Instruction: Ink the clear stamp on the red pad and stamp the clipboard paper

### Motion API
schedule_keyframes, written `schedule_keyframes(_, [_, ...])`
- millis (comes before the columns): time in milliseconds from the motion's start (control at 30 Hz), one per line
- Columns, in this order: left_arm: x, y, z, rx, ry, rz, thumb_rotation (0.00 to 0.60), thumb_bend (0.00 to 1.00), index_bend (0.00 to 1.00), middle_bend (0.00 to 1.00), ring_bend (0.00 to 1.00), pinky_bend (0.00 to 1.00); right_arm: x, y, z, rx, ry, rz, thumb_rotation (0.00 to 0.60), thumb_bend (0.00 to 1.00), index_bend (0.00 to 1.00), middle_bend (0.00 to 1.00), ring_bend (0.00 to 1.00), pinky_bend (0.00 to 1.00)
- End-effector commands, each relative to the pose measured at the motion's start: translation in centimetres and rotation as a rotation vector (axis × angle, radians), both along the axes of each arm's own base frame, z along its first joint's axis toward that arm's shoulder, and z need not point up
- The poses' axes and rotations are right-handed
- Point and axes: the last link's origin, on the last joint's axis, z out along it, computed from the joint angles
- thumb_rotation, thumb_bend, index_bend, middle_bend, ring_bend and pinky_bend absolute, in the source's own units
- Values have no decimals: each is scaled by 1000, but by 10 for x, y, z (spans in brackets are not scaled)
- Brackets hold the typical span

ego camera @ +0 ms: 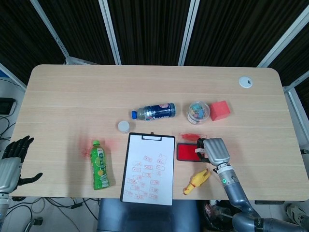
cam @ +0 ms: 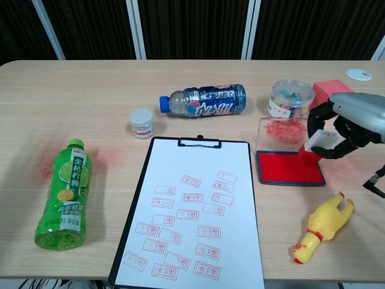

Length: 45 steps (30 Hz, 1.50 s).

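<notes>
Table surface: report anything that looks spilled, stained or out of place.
Red ink smudges stain the bare table beside the green bottle, which lies on its side, as does the blue bottle. The ink pad's clear lid is smeared red. The clipboard paper is already crowded with stamp marks.

Wooden table (ego camera: 72,96) with clipboard (ego camera: 126,169), red pad (ego camera: 186,152), bottles, toy chicken (ego camera: 197,180).

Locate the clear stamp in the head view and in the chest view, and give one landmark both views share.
Head view: the stamp is low and right of centre, held by the right hand at the red pad's right edge.
Chest view: the stamp is at mid-height on the right, over the pad's right end.
Shared landmark: the yellow chicken toy, nearer the table's front edge.
</notes>
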Motion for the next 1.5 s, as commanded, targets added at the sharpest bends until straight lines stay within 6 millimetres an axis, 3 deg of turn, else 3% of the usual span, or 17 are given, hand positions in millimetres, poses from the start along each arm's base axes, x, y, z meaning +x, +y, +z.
schedule_keyframes(33, [0, 0, 0, -2, -3, 2, 600, 8, 0, 0, 0, 0, 12, -1, -7, 13, -7, 1, 600, 668, 934, 810, 853, 884])
schedule_keyframes(467, [0, 1, 2, -10, -25, 6, 600, 8, 0, 0, 0, 0, 25, 4, -37, 55, 9, -1, 600, 668, 938, 817, 858, 885])
schedule_keyframes(867, [0, 2, 3, -10, -37, 11, 600, 8, 0, 0, 0, 0, 25, 0, -51, 53, -2, -30, 600, 668, 939, 817, 858, 885])
schedule_keyframes(1500, [0, 2, 3, -15, -42, 12, 600, 8, 0, 0, 0, 0, 19, 1, -58, 60, 13, -58, 600, 668, 949, 825, 866, 885])
